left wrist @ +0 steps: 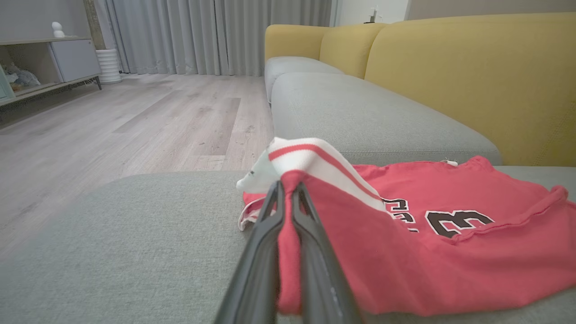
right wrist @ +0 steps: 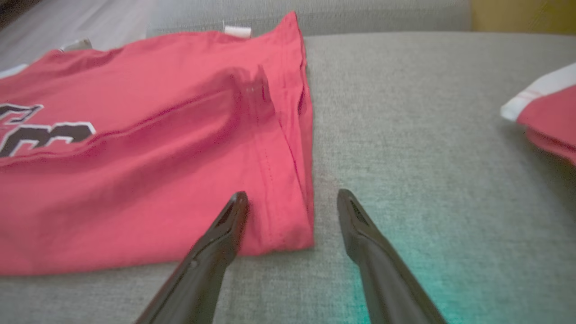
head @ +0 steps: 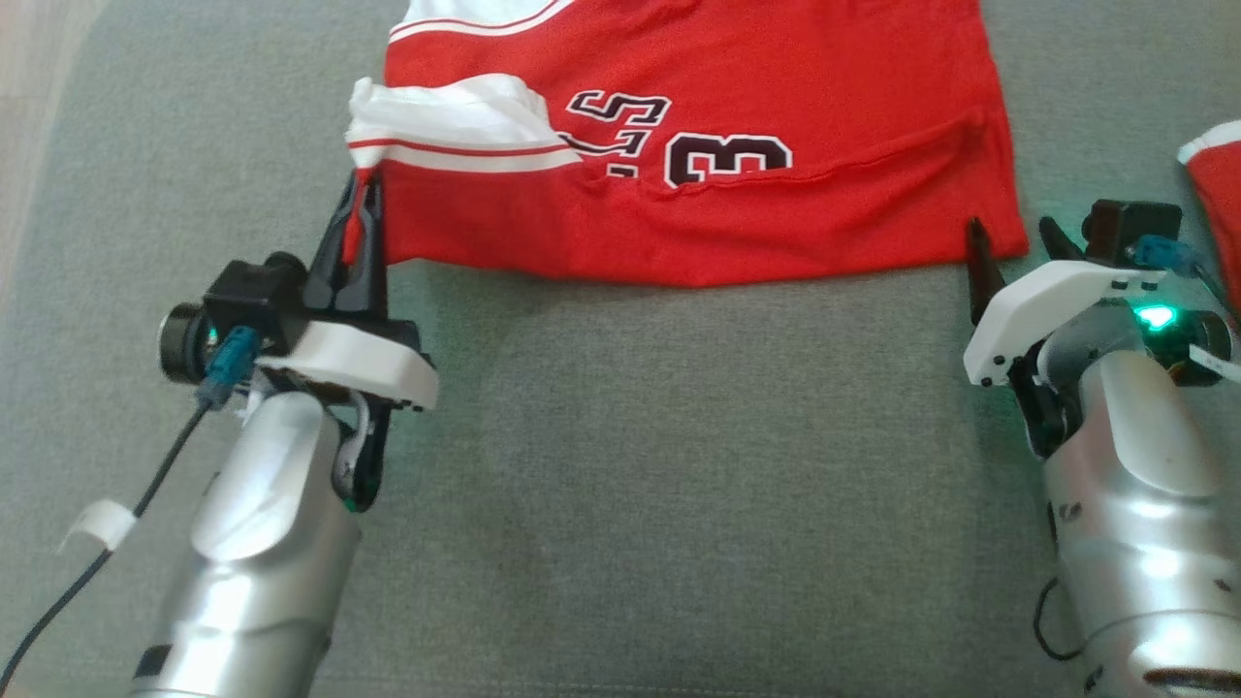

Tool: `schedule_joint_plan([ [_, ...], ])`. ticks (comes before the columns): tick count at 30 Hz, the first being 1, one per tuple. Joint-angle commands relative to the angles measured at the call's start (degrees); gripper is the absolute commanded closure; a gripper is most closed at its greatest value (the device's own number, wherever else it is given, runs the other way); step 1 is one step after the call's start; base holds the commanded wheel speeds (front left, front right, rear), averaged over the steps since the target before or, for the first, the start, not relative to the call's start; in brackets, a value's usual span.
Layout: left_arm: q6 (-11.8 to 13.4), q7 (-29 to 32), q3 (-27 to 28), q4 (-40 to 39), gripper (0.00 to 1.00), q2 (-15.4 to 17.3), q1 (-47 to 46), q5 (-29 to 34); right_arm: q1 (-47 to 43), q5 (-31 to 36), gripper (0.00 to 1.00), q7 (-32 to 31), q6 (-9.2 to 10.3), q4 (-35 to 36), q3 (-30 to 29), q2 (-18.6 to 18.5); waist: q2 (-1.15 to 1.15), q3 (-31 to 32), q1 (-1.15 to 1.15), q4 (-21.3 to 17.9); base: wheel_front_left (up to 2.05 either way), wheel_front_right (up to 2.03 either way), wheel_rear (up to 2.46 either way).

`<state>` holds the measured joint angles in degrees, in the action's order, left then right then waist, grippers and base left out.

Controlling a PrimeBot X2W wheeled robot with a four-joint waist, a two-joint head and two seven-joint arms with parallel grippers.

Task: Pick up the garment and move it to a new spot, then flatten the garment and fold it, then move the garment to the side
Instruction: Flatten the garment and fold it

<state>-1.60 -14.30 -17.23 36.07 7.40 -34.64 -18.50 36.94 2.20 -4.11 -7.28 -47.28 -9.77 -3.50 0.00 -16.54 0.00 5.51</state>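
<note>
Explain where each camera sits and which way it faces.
Head view: from the head, down at the red jersey on the sofa seat; both forearms, left gripper, right gripper show.
Left wrist view: from that wrist, along shut fingers pinching the jersey's edge, toward wooden floor.
Right wrist view: from that wrist, along open fingers flanking the jersey's corner.
All share the jersey's number print.

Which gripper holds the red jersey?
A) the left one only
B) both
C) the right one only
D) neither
A: the left gripper is shut on a corner of the jersey, while the right gripper stands open at the other corner.
</note>
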Motion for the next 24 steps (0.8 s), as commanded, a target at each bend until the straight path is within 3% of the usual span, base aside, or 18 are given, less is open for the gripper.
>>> schedule_joint_plan([
  [1,-0.37,-0.69,1.01,-2.16,1.00,0.95,-0.83,0.66,2.20,1.32,0.00,-0.61,-0.21,0.07,0.27,0.62,0.00,-0.22,0.00,0.50,0.00,0.00,0.00],
  [4,-0.54,-0.69,0.62,-2.65,1.00,0.60,-0.74,0.86,3.63,3.72,0.00,-2.05,-0.21,-3.69,-0.68,0.62,0.00,-0.33,0.00,1.03,0.00,0.00,0.00],
  [5,-0.59,-0.69,0.53,-2.73,1.00,0.54,-0.68,0.91,3.97,4.27,0.33,-2.43,-0.21,-4.84,-0.64,0.62,0.00,-0.29,0.00,1.14,0.00,0.00,0.00],
  [6,-0.65,-0.69,0.47,-2.72,1.00,0.56,-0.58,0.93,4.26,4.87,0.99,-2.54,-0.21,-5.75,-0.65,0.62,0.00,-0.21,0.00,1.20,0.00,0.00,0.00],
  [18,-0.30,0.08,0.55,1.52,1.00,3.29,2.77,0.74,2.76,5.41,1.00,4.61,-0.21,-9.95,-2.21,0.62,0.00,4.40,0.00,-1.87,0.00,0.00,0.00],
  [24,0.23,2.10,0.68,2.47,1.00,5.97,7.64,0.34,-0.48,1.45,1.00,6.24,-0.21,-11.23,0.10,0.62,0.00,9.23,0.00,-4.37,0.00,0.00,0.00],
])
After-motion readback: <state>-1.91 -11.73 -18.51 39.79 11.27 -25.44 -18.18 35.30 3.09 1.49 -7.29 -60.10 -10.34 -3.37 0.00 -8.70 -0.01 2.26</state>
